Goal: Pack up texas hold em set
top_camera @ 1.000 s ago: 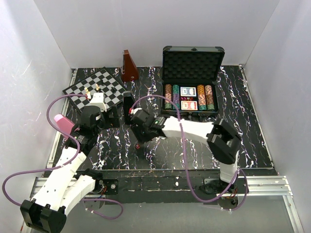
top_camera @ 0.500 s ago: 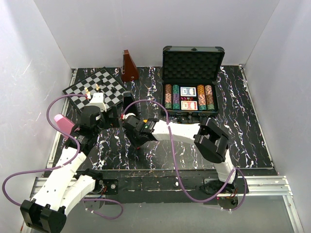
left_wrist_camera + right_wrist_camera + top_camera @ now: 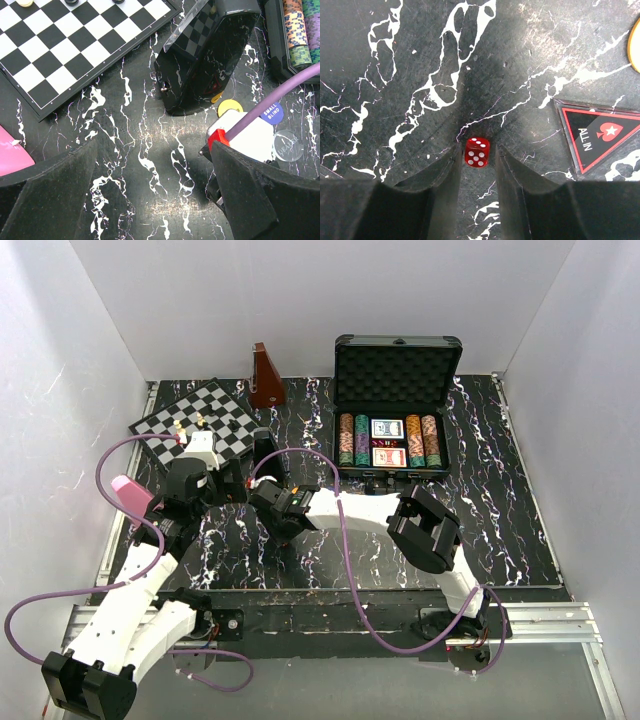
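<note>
The black case [image 3: 398,360] stands open at the back, holding striped chip rows [image 3: 346,438] and card decks [image 3: 387,428]. A small red die [image 3: 477,152] lies on the marble table between the tips of my right gripper [image 3: 477,160]. The jaws stand narrow: the left finger is at the die and a thin gap shows on the right. From above, that gripper [image 3: 284,528] covers the die. My left gripper [image 3: 155,165] hangs wide open over bare table. A yellow button [image 3: 230,107], a blue small-blind button [image 3: 270,113] and a clear dealer button [image 3: 287,145] lie close together.
A black triangular all-in marker [image 3: 600,137] lies right of the die. A glossy black object [image 3: 210,50] stands by the buttons. The chessboard [image 3: 200,420], the brown pyramid [image 3: 265,377] and a pink thing [image 3: 128,490] sit to the left.
My right arm has swung left and come down over the die, and its jaws have narrowed round it. The left arm has stayed still.
</note>
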You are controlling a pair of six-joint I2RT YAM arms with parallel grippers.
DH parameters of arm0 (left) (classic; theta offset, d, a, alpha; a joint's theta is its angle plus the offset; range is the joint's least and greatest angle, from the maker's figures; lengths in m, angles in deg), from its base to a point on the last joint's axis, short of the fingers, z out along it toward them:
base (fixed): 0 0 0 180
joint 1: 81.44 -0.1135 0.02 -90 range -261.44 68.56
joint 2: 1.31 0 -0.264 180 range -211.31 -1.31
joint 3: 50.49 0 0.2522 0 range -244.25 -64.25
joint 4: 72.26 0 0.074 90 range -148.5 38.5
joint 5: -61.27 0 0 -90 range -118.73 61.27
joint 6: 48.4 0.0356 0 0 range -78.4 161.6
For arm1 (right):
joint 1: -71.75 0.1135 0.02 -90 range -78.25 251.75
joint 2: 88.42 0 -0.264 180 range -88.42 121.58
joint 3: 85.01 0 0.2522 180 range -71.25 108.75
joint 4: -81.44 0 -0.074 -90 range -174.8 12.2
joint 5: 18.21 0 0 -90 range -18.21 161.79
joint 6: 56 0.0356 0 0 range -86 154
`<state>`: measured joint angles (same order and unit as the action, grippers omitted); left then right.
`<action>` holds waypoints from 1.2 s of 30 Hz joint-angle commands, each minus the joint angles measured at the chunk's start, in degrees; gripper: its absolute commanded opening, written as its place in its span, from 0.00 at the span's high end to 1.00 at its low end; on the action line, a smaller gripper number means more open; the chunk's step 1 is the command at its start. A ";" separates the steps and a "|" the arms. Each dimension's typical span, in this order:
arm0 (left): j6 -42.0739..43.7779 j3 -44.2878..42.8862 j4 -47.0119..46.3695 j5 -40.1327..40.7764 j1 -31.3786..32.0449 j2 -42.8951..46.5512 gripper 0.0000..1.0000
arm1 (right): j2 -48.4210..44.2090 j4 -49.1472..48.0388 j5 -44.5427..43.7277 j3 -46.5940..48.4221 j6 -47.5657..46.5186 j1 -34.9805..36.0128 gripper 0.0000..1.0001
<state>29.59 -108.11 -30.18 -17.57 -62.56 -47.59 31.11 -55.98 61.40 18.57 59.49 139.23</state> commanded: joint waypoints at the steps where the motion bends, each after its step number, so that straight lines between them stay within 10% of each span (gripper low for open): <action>1: 0.06 -1.41 0.07 0.36 0.02 0.84 0.02 | 0.18 0.27 -1.03 2.64 0.08 -0.07 0.62; 19: 0.06 -1.49 0.07 0.27 0.02 0.84 0.02 | 1.41 1.50 -0.50 3.26 0.17 0.10 0.68; 26: 0.06 -1.50 0.07 0.18 0.02 0.76 0.02 | 0.10 1.68 -2.08 2.64 0.69 0.19 0.99; 36: -0.21 -0.97 -0.28 1.76 0.02 2.60 0.02 | -15.19 -1.84 -8.32 -5.79 -1.06 -1.03 0.99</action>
<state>29.56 -108.11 -30.22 -17.24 -62.56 -46.74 24.84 -56.28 57.95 13.63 59.47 139.25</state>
